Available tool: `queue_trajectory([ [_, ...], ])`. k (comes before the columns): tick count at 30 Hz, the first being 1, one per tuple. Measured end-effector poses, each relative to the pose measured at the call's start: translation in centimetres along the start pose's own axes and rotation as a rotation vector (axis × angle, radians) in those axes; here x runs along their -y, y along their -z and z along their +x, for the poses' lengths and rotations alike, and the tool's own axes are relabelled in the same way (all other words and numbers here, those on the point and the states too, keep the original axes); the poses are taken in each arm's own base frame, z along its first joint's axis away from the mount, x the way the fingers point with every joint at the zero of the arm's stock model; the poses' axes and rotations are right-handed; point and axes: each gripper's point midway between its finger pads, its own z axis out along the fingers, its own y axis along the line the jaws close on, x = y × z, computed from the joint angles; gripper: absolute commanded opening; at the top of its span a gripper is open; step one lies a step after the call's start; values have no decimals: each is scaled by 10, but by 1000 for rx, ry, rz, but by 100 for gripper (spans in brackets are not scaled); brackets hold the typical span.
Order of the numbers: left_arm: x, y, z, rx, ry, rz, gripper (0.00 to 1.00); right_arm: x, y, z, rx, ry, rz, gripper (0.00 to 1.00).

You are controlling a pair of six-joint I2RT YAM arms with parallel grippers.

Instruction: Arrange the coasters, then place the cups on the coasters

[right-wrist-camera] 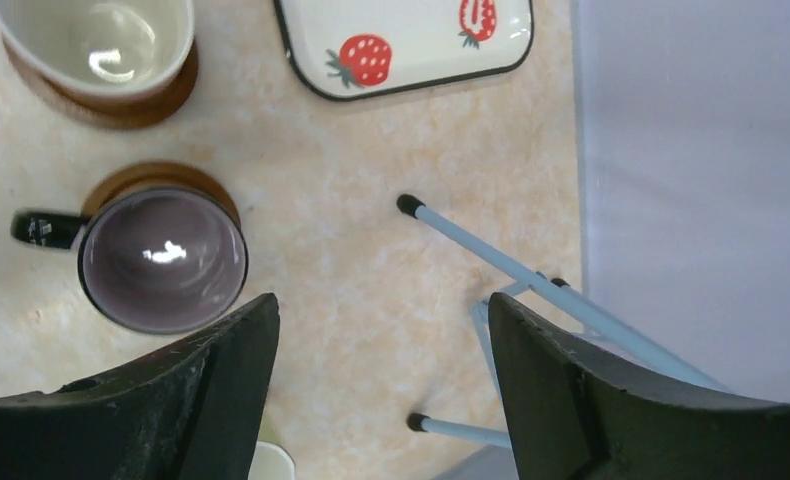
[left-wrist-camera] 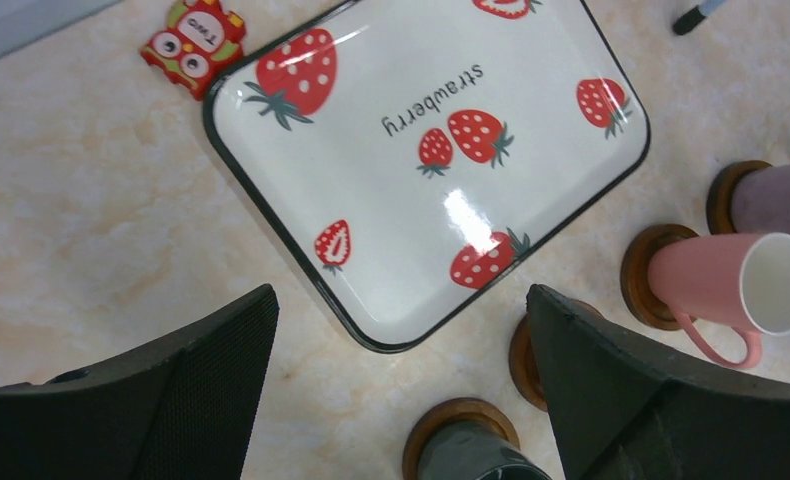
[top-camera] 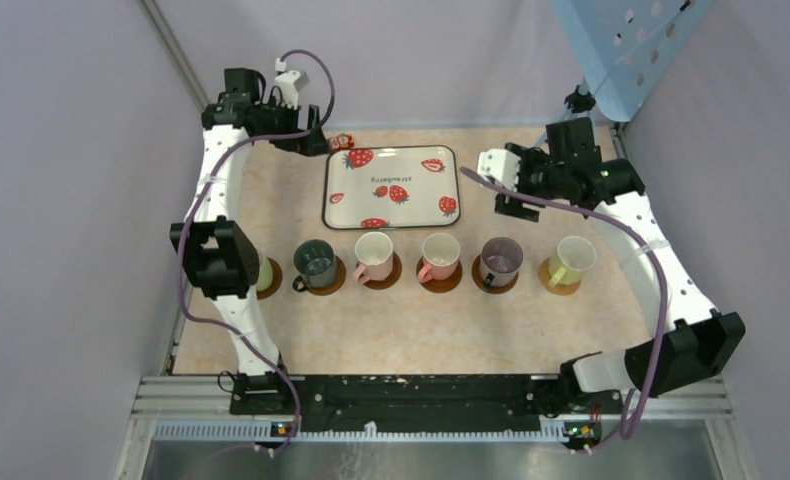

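Your six cups (top-camera: 439, 255) stand upright on coasters (top-camera: 561, 288) in a left-to-right row before the tray (top-camera: 391, 160), handles mostly nearward; the left arm (top-camera: 216, 260) half hides one. The left gripper (left-wrist-camera: 401, 292) and right gripper (right-wrist-camera: 381, 298) hang spread, empty.

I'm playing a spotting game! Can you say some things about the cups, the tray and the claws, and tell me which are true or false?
1. The strawberry tray has a cup on it. False: no cup is on it.
2. The purple cup stands on a coaster. True.
3. The two pink cups are neighbours in the row. True.
4. The right claw holds a pink cup. False: it is open and holds nothing.
5. The left claw is shut. False: it is open.
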Motion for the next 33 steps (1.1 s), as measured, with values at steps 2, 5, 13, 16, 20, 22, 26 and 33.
queue_trajectory([
  [2, -9, -1, -10, 1, 0, -25, 99, 12, -2, -3, 20, -101, 35, 78],
  [5, -19, -3, -13, -4, 17, -62, 99, 24, -5, 6, 34, -285, 81, 82],
  [13, -37, -6, 4, -47, 106, -154, 99, 29, -16, 50, 56, -731, 165, 84],
  [16, -41, -12, 22, -84, 145, -161, 99, 4, -34, 60, 43, -850, 126, 84],
  [20, -43, -18, 51, -144, 187, -171, 99, -24, -52, 73, 9, -985, 95, 84],
  [22, -40, -16, 62, -164, 198, -179, 99, -29, -56, 74, 7, -1021, 98, 85],
  [26, -34, -5, 63, -159, 191, -194, 99, -19, -52, 69, 45, -1034, 134, 85],
  [33, -31, 9, 40, -83, 149, -223, 99, -11, -50, 62, 89, -1033, 150, 86],
])
